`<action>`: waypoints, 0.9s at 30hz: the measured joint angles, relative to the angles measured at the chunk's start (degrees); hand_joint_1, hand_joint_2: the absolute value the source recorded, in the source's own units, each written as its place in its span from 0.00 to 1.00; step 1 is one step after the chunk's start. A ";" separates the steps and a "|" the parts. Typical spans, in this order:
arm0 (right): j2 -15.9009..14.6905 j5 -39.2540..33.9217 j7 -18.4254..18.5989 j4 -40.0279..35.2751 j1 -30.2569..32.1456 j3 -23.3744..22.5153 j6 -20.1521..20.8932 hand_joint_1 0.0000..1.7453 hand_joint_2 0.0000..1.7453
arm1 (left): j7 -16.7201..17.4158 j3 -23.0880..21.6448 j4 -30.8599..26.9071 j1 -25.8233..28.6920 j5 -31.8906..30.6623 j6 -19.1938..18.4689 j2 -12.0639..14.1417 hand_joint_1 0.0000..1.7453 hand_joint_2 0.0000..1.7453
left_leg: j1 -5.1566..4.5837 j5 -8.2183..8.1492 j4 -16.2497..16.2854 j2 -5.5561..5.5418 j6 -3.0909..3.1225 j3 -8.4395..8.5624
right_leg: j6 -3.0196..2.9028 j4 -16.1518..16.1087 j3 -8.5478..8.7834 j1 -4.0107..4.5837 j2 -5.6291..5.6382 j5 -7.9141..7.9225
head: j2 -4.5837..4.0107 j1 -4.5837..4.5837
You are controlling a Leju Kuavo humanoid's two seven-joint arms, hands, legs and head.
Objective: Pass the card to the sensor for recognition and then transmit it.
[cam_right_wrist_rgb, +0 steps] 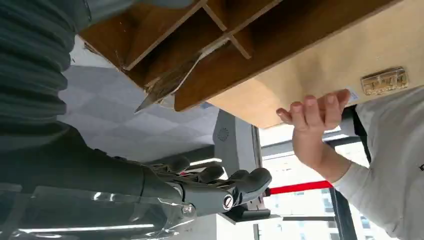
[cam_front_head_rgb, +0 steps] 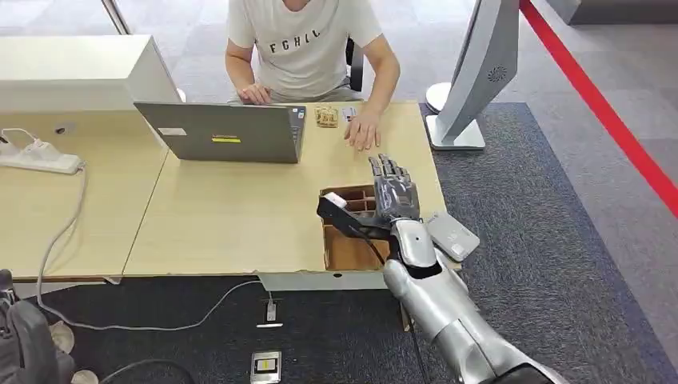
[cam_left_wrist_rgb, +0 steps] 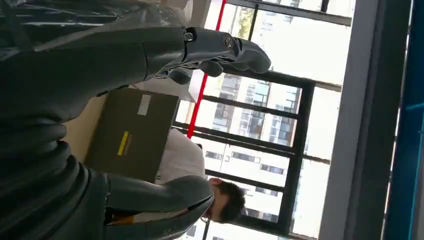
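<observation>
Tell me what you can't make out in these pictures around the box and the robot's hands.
- Brown compartmented cardboard box: head view, the right robot hand and its black wrist-camera mount hide part of the compartments; any card there is unclear.
- Small grey flat device: partly behind the silver forearm.
- Left robot hand: fingers stretched out, nothing seen in them.

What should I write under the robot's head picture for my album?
The robot's right hand hovers over a divided cardboard box while a person works at a laptop.
</observation>
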 joint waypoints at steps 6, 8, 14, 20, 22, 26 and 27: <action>-2.01 0.15 1.62 0.66 0.07 -0.30 0.09 0.00 1.00 | -0.11 0.00 0.00 1.02 -0.61 0.00 -0.42 0.00 1.00 | -0.01 0.00 0.01 0.00 0.00 0.00 | 0.00 -0.02 -0.01 -0.01 0.00 0.00 | 0.00 0.00; -2.99 0.20 2.16 0.66 0.12 -0.61 0.07 0.00 1.00 | -0.13 0.00 0.00 1.29 -0.61 0.00 -0.48 0.00 1.00 | -0.01 0.00 0.01 0.00 0.00 0.01 | 0.00 -0.03 -0.01 -0.01 0.00 0.01 | 0.00 0.00; -5.66 0.42 2.80 -1.18 0.76 -1.73 0.52 0.03 1.00 | -0.15 0.02 -0.09 1.95 -0.92 0.00 -0.90 0.00 1.00 | -0.01 0.00 0.02 0.00 0.00 0.01 | 0.00 -0.02 0.00 -0.01 0.00 0.01 | 0.00 -0.02; -7.63 -0.54 3.08 -4.67 1.52 -2.29 0.61 0.84 1.00 | -0.18 0.04 -0.15 2.38 -1.42 0.00 -1.31 0.00 1.00 | -0.01 0.00 0.02 0.01 0.00 0.01 | 0.00 -0.02 -0.02 0.00 0.00 0.01 | 0.00 -0.02; -8.72 -1.44 3.93 -6.97 2.07 -2.80 1.59 0.86 1.00 | -0.22 0.04 -0.37 2.65 -1.08 0.00 -1.31 0.00 1.00 | -0.01 0.00 0.02 0.01 0.00 0.03 | 0.00 -0.03 -0.02 -0.01 0.00 0.01 | 0.00 -0.02; -11.50 -3.87 5.33 -12.79 4.39 -3.80 5.23 0.85 1.00 | -0.22 0.00 -0.57 2.04 1.25 0.00 -0.94 0.00 1.00 | -0.01 0.00 0.02 0.00 0.01 0.03 | 0.01 -0.06 0.00 -0.01 0.00 0.01 | 0.00 -0.02; -12.16 -4.39 5.36 -14.30 5.14 -4.15 6.08 0.85 1.00 | -0.22 -0.13 -0.57 1.48 2.01 0.00 -0.59 0.00 1.00 | -0.01 0.00 0.02 0.00 0.01 0.02 | 0.01 -0.06 0.00 -0.01 0.00 0.01 | 0.00 -0.02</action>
